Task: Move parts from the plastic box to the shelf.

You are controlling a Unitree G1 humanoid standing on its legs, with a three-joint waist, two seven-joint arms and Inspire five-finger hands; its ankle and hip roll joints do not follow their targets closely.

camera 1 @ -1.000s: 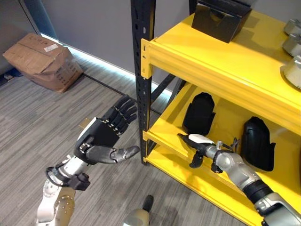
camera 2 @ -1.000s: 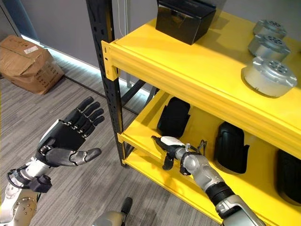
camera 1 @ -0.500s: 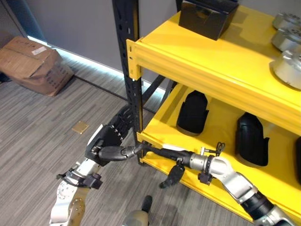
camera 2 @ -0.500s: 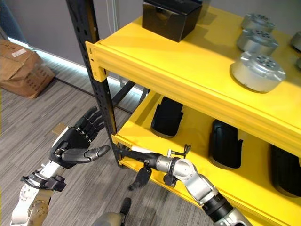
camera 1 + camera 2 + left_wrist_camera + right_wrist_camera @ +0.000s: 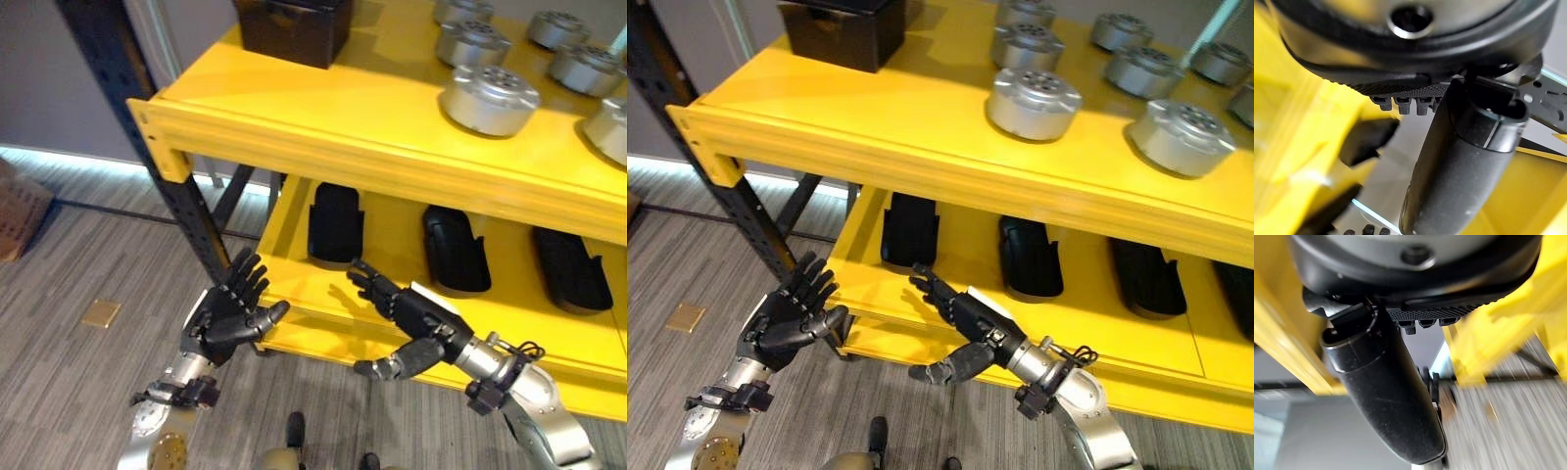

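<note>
While both my hands hang empty with fingers spread, my left hand (image 5: 227, 315) and right hand (image 5: 407, 315) sit just in front of the shelf (image 5: 323, 122)'s lower tier, black parts (image 5: 335, 220) lined up behind them

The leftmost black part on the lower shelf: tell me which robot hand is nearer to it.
Right. The right robot hand reaches up just beside the leftmost black part; the left robot hand sits farther out, at the shelf's front corner.
</note>
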